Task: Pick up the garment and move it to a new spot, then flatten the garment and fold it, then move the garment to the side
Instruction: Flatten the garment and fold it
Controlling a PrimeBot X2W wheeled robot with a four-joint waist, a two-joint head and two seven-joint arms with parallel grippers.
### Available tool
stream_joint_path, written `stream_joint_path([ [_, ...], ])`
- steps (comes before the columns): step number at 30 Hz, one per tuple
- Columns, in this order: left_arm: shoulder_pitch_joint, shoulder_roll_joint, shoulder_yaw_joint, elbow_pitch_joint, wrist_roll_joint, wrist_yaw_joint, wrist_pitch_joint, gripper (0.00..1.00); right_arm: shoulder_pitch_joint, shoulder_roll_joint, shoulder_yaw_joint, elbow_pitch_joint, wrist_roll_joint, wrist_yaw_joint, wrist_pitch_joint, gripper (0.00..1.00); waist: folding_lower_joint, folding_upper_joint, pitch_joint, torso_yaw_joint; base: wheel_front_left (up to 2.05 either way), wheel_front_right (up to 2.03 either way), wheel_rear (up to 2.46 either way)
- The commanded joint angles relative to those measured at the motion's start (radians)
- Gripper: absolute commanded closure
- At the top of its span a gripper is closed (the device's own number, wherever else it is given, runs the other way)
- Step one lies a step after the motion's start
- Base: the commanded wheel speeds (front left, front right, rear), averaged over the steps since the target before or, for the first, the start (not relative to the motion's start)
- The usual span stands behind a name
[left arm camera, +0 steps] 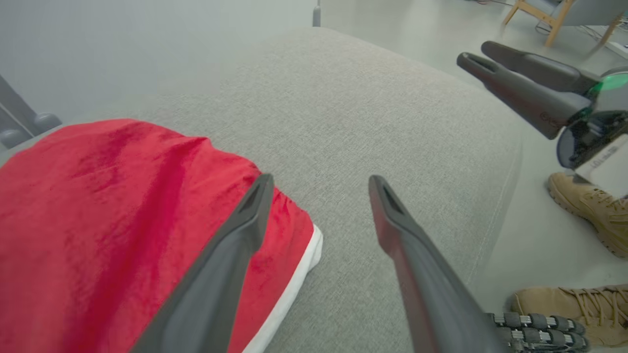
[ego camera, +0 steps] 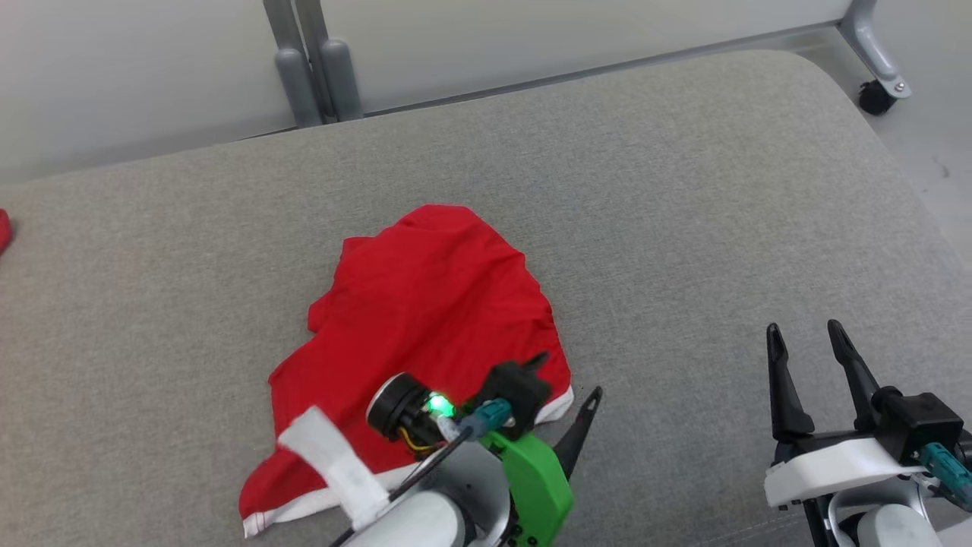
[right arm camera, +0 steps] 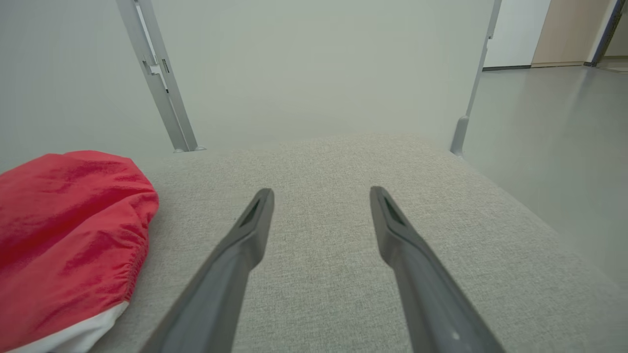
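text: none legible | labels: none legible | numbers: none | signs: none

White-edged red garment [ego camera: 433,304] — speckled grey cushion [ego camera: 683,228], black right claw [ego camera: 804,327], tan boots [left arm camera: 588,211], bright green bracket [ego camera: 535,479].

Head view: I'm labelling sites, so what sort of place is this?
Probably an indoor lab or test room: wide grey fabric-covered surface, pale partition panel on grey metal caster legs, smooth grey floor.

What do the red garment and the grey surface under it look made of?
Red garment: probably thin soft cloth, matte; it wrinkles and gathers at its white hem. Grey surface: likely woven upholstery over padding, matte; flecked weave, rounded edges.
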Motion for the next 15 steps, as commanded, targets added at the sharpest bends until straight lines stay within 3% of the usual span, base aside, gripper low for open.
stream_joint_path([
  [1, -0.049, -0.009, -0.021, 0.065, 0.024, -0.021, 0.012, 0.00, -0.023, 0.004, 0.005, 0.003, 0.006, 0.000, -0.003, 0.00, -0.0001, 0.0000, 0.037, -0.058, 0.00, 0.00, 0.00],
  [6, -0.128, -0.059, -0.072, 0.299, 0.046, -0.070, 0.026, 0.00, -0.036, 0.011, 0.007, 0.016, 0.016, 0.000, -0.003, 0.00, -0.0001, 0.0000, 0.069, -0.114, 0.00, 0.00, 0.00],
  [11, -0.173, -0.070, -0.095, 0.500, 0.082, -0.051, 0.047, 0.00, -0.026, 0.016, -0.006, 0.021, 0.020, 0.000, -0.003, 0.00, -0.0001, 0.0000, 0.079, -0.135, 0.00, 0.00, 0.00],
  [12, -0.179, -0.070, -0.094, 0.523, 0.083, -0.051, 0.045, 0.25, -0.024, 0.017, -0.008, 0.022, 0.020, 0.000, -0.003, 0.00, -0.0001, 0.0000, 0.078, -0.135, 0.00, 0.00, 0.00],
  [13, -0.181, -0.072, -0.086, 0.549, 0.072, -0.049, 0.042, 1.00, -0.022, 0.018, -0.011, 0.022, 0.020, 0.000, -0.003, 0.00, -0.0001, 0.0000, 0.077, -0.134, 0.00, 0.00, 0.00],
  [15, -0.177, -0.077, -0.074, 0.572, 0.045, -0.065, 0.025, 1.00, -0.019, 0.018, -0.018, 0.022, 0.017, 0.000, -0.003, 0.00, -0.0001, 0.0000, 0.074, -0.129, 0.00, 0.00, 0.00],
])
